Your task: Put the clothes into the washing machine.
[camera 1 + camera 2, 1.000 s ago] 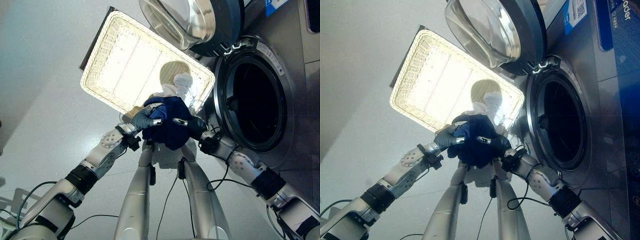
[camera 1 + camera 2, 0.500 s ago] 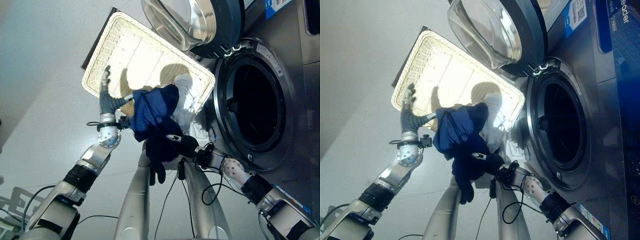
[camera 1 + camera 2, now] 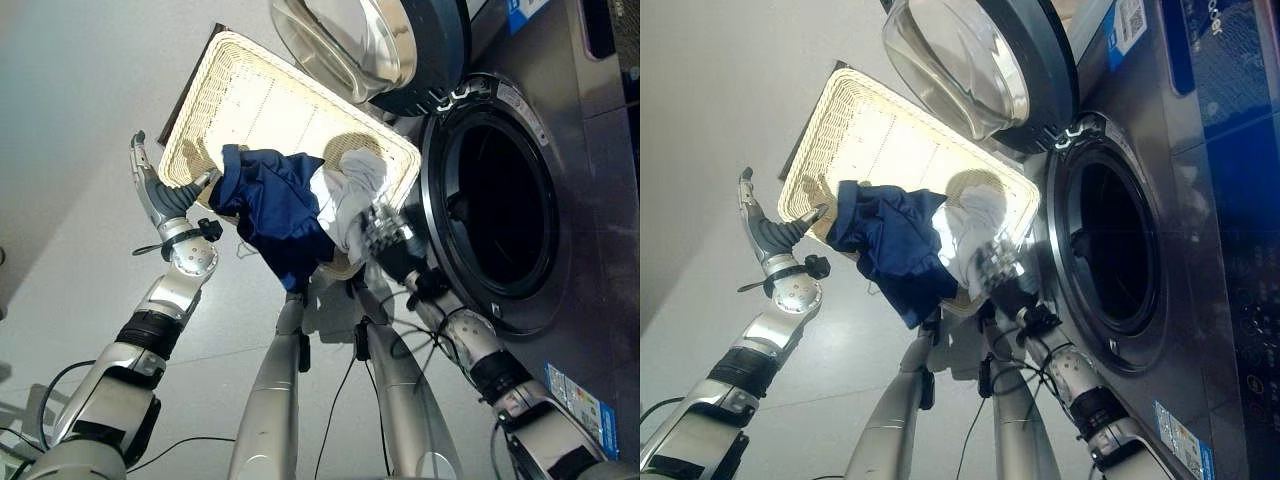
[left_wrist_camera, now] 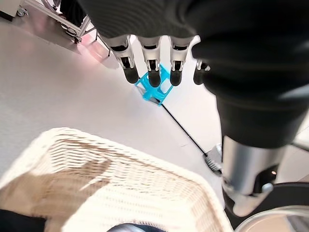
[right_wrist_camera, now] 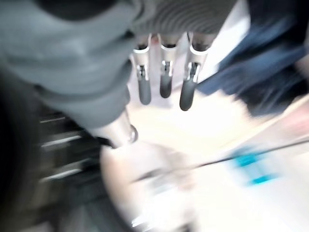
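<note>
Left hand (image 3: 158, 196) raised at nine o'clock, fingers straight; right hand (image 3: 385, 233) at three, fingers extended.

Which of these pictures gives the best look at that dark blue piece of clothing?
The left eye view: the dark blue garment hangs over the wicker basket's rim, whole. The right eye view shows much the same. The right wrist view catches a blur of it; the left wrist view, a dark corner.

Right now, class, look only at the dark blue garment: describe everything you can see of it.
The dark blue garment is soft, crumpled cloth, bunched in folds. It lies draped over the near rim of the pale woven basket, partly inside and partly hanging down outside. A white cloth touches it on the washing machine's side. The left hand, fingers straight, is beside its other edge; whether they touch cannot be told. It is not yet in the drum.
</note>
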Motion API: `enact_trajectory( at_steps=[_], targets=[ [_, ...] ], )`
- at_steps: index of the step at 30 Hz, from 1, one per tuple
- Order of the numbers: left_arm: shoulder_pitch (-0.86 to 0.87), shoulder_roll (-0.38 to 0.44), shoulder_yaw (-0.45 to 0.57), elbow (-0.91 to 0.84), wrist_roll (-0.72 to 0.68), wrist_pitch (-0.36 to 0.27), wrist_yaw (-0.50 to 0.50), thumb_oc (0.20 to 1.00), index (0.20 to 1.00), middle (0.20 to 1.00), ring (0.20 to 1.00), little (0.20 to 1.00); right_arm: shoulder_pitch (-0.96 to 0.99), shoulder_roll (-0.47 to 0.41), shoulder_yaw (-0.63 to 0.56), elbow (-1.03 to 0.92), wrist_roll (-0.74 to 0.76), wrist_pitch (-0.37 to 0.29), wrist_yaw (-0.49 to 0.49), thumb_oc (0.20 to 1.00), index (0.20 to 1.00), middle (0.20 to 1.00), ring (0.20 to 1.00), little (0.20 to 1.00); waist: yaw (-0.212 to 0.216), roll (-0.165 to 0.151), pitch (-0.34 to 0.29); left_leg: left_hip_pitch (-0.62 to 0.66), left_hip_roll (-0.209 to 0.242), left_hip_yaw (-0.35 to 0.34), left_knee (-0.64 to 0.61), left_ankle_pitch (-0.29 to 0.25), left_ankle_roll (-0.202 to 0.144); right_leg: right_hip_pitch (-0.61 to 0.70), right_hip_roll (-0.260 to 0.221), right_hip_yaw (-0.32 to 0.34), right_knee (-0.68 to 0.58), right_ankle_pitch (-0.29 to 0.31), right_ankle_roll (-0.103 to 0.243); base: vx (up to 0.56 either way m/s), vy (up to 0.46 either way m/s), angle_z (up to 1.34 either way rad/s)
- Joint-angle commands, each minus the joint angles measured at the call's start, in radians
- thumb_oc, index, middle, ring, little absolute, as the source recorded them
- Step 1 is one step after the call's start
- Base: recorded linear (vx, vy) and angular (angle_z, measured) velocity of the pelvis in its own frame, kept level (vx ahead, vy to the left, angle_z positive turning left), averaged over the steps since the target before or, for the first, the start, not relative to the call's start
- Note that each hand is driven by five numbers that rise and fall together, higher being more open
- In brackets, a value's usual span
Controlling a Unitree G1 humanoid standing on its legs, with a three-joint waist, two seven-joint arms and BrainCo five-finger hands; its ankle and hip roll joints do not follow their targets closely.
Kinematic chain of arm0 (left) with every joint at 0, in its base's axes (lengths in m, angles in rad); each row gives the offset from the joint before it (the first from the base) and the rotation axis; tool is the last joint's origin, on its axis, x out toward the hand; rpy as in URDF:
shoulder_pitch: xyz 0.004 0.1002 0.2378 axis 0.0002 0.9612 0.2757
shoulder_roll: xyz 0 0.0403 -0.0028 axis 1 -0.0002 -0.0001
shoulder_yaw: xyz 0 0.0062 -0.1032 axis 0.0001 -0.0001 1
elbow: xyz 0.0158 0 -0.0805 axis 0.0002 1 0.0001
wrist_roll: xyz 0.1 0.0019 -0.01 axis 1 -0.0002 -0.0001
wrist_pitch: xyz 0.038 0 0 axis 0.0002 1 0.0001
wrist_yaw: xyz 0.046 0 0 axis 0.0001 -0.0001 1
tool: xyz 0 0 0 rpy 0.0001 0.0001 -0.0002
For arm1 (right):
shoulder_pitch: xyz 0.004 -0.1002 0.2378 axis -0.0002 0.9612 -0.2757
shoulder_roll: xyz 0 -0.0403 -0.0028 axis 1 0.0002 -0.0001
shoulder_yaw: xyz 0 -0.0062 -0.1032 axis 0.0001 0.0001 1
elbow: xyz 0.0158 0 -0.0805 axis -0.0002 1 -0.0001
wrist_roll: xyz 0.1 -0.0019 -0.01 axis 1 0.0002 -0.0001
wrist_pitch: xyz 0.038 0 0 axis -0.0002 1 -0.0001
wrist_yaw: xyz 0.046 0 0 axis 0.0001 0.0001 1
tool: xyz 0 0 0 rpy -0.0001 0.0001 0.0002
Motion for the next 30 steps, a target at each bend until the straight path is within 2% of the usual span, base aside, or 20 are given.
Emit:
enact_trajectory(
  at_steps=[1, 2, 3, 4, 5, 8, 13, 15, 16, 17, 18, 19, 23, 24, 25, 27, 28, 30],
  targets=[
    [-0.009, -0.045, 0.040, 0.032, -0.039, -0.084, -0.032, 1.000, 1.000, 1.000, 1.000, 1.000, 0.007, -0.024, -0.107, -0.089, 0.034, -0.323, -0.099, 0.200, 0.200, 0.200, 0.200, 0.200, -0.022, 0.083, -0.021, -0.025, -0.010, 0.024, 0.007, 0.007, -0.033, 0.020, -0.040, -0.062, 0.083, -0.092, 0.117, 0.00, 0.000, 0.00],
    [-0.009, -0.045, 0.040, 0.032, -0.039, -0.084, -0.032, 1.000, 1.000, 1.000, 1.000, 1.000, 0.007, -0.024, -0.107, -0.089, 0.034, -0.323, -0.099, 0.200, 0.200, 0.200, 0.200, 0.200, -0.022, 0.083, -0.021, -0.025, -0.010, 0.024, 0.007, 0.007, -0.033, 0.020, -0.040, -0.062, 0.083, -0.092, 0.117, 0.04, -0.042, 0.00],
    [0.012, -0.065, 0.031, 0.067, -0.106, -0.142, -0.093, 1.000, 1.000, 1.000, 1.000, 1.000, -0.087, -0.075, -0.242, -0.050, 0.034, -0.500, -0.221, 0.200, 0.200, 0.200, 0.200, 0.200, -0.020, 0.096, -0.021, -0.026, -0.010, 0.027, 0.017, -0.004, -0.034, 0.017, -0.044, -0.064, 0.091, -0.094, 0.120, 0.03, -0.038, 0.01],
    [0.010, -0.066, 0.031, 0.068, -0.112, -0.147, -0.098, 1.000, 1.000, 1.000, 1.000, 1.000, -0.096, -0.084, -0.248, -0.043, 0.034, -0.505, -0.226, 0.200, 0.200, 0.200, 0.200, 0.200, -0.020, 0.097, -0.021, -0.035, -0.010, 0.027, 0.018, 0.002, -0.034, 0.009, -0.044, -0.065, 0.089, -0.086, 0.119, 0.03, -0.042, 0.01],
    [0.020, -0.075, 0.027, 0.054, -0.151, -0.178, -0.140, 1.000, 1.000, 1.000, 1.000, 1.000, -0.135, -0.132, -0.262, 0.004, 0.034, -0.518, -0.245, 0.200, 0.200, 0.200, 0.200, 0.200, -0.019, 0.102, -0.021, -0.041, -0.012, 0.028, 0.024, 0.001, -0.032, 0.003, -0.043, -0.065, 0.092, -0.083, 0.118, 0.00, 0.000, 0.00],
    [0.045, -0.096, 0.032, 0.029, -0.220, -0.235, -0.222, 1.000, 1.000, 1.000, 1.000, 1.000, -0.159, -0.170, -0.284, 0.030, -0.033, -0.493, -0.287, 0.200, 0.200, 0.200, 0.200, 0.200, -0.018, 0.110, -0.021, -0.050, -0.018, 0.028, 0.033, -0.002, -0.027, -0.008, -0.041, -0.062, 0.096, -0.080, 0.115, 0.00, 0.000, 0.00],
    [0.060, -0.106, 0.038, -0.022, -0.248, -0.264, -0.282, 1.000, 1.000, 1.000, 1.000, 1.000, -0.123, -0.171, -0.277, 0.044, -0.173, -0.412, -0.329, 0.200, 0.200, 0.200, 0.200, 0.200, -0.026, 0.110, -0.021, -0.058, -0.024, 0.027, 0.042, -0.005, -0.020, -0.017, -0.033, -0.051, 0.100, -0.078, 0.111, 0.01, 0.022, -0.08],
    [0.060, -0.103, 0.037, -0.030, -0.212, -0.253, -0.286, 1.000, 1.000, 1.000, 1.000, 1.000, -0.099, -0.165, -0.268, 0.063, -0.208, -0.364, -0.308, 0.391, 0.391, 0.391, 0.391, 0.391, -0.029, 0.107, -0.021, -0.056, -0.025, 0.029, 0.043, -0.008, -0.018, -0.015, -0.030, -0.046, 0.099, -0.081, 0.109, 0.01, 0.022, -0.08],
    [0.059, -0.103, 0.037, -0.030, -0.210, -0.252, -0.285, 1.000, 1.000, 1.000, 1.000, 1.000, -0.100, -0.165, -0.268, 0.064, -0.208, -0.362, -0.307, 0.391, 0.391, 0.391, 0.391, 0.391, -0.029, 0.107, -0.021, -0.058, -0.025, 0.029, 0.043, -0.006, -0.018, -0.016, -0.030, -0.046, 0.099, -0.079, 0.109, 0.00, 0.030, -0.10],
    [0.044, -0.080, 0.013, -0.039, -0.106, -0.200, -0.242, 1.000, 1.000, 1.000, 1.000, 1.000, -0.073, -0.158, -0.235, 0.083, -0.248, -0.316, -0.279, 0.796, 0.796, 0.796, 0.796, 0.796, -0.033, 0.103, -0.021, -0.063, -0.025, 0.032, 0.047, -0.004, -0.017, -0.019, -0.028, -0.044, 0.096, -0.075, 0.106, 0.01, 0.029, -0.08],
    [0.043, -0.072, 0.005, -0.038, -0.081, -0.177, -0.231, 1.000, 1.000, 1.000, 1.000, 1.000, -0.061, -0.157, -0.224, 0.088, -0.259, -0.298, -0.271, 0.934, 0.934, 0.934, 0.934, 0.934, -0.034, 0.102, -0.021, -0.055, -0.025, 0.032, 0.049, -0.013, -0.017, -0.010, -0.029, -0.043, 0.098, -0.084, 0.106, 0.02, 0.041, -0.06],
    [0.036, -0.062, -0.003, -0.034, -0.055, -0.142, -0.222, 1.000, 1.000, 1.000, 1.000, 1.000, -0.053, -0.159, -0.210, 0.099, -0.271, -0.277, -0.259, 1.000, 1.000, 1.000, 1.000, 1.000, -0.035, 0.100, -0.021, -0.056, -0.025, 0.033, 0.052, -0.013, -0.017, -0.010, -0.028, -0.042, 0.098, -0.083, 0.105, 0.02, 0.049, -0.04],
    [-0.026, -0.006, -0.056, 0.012, 0.048, 0.023, -0.182, 1.000, 1.000, 1.000, 1.000, 1.000, -0.008, -0.164, -0.107, 0.124, -0.425, -0.189, -0.204, 1.000, 1.000, 1.000, 1.000, 1.000, -0.050, 0.090, -0.021, -0.071, -0.022, 0.045, 0.075, -0.016, -0.019, -0.019, -0.028, -0.034, 0.096, -0.078, 0.102, -0.01, 0.076, -0.07],
    [-0.032, -0.001, -0.060, 0.016, 0.053, 0.032, -0.180, 1.000, 1.000, 1.000, 1.000, 1.000, -0.004, -0.166, -0.099, 0.123, -0.440, -0.185, -0.204, 1.000, 1.000, 1.000, 1.000, 1.000, -0.052, 0.089, -0.021, -0.073, -0.022, 0.046, 0.077, -0.017, -0.019, -0.021, -0.028, -0.033, 0.096, -0.078, 0.102, -0.01, 0.097, -0.06],
    [-0.063, 0.020, -0.084, 0.035, 0.078, 0.095, -0.186, 1.000, 1.000, 1.000, 1.000, 1.000, 0.017, -0.172, -0.050, 0.122, -0.533, -0.161, -0.184, 1.000, 1.000, 1.000, 1.000, 1.000, -0.059, 0.084, -0.021, -0.082, -0.021, 0.052, 0.088, -0.018, -0.020, -0.028, -0.027, -0.029, 0.098, -0.077, 0.100, -0.01, 0.082, -0.04],
    [-0.084, 0.031, -0.095, 0.049, 0.087, 0.136, -0.200, 1.000, 1.000, 1.000, 1.000, 1.000, 0.030, -0.176, -0.019, 0.119, -0.583, -0.153, -0.173, 1.000, 1.000, 1.000, 1.000, 1.000, -0.065, 0.081, -0.021, -0.088, -0.020, 0.055, 0.095, -0.019, -0.020, -0.033, -0.026, -0.026, 0.100, -0.076, 0.100, -0.01, 0.090, -0.03],
    [-0.120, 0.043, -0.122, 0.078, 0.081, 0.197, -0.234, 1.000, 1.000, 1.000, 1.000, 1.000, 0.047, -0.181, 0.025, 0.107, -0.666, -0.140, -0.160, 1.000, 1.000, 1.000, 1.000, 1.000, -0.075, 0.074, -0.021, -0.097, -0.019, 0.062, 0.104, -0.020, -0.020, -0.041, -0.027, -0.023, 0.100, -0.074, 0.100, -0.01, 0.103, -0.08],
    [-0.167, 0.045, -0.146, 0.121, 0.105, 0.272, -0.272, 1.000, 1.000, 1.000, 1.000, 1.000, 0.063, -0.185, 0.082, 0.091, -0.741, -0.138, -0.145, 1.000, 1.000, 1.000, 1.000, 1.000, -0.086, 0.064, -0.021, -0.110, -0.019, 0.069, 0.119, -0.023, -0.020, -0.049, -0.026, -0.018, 0.100, -0.072, 0.099, -0.01, 0.098, -0.11]
  ],
)
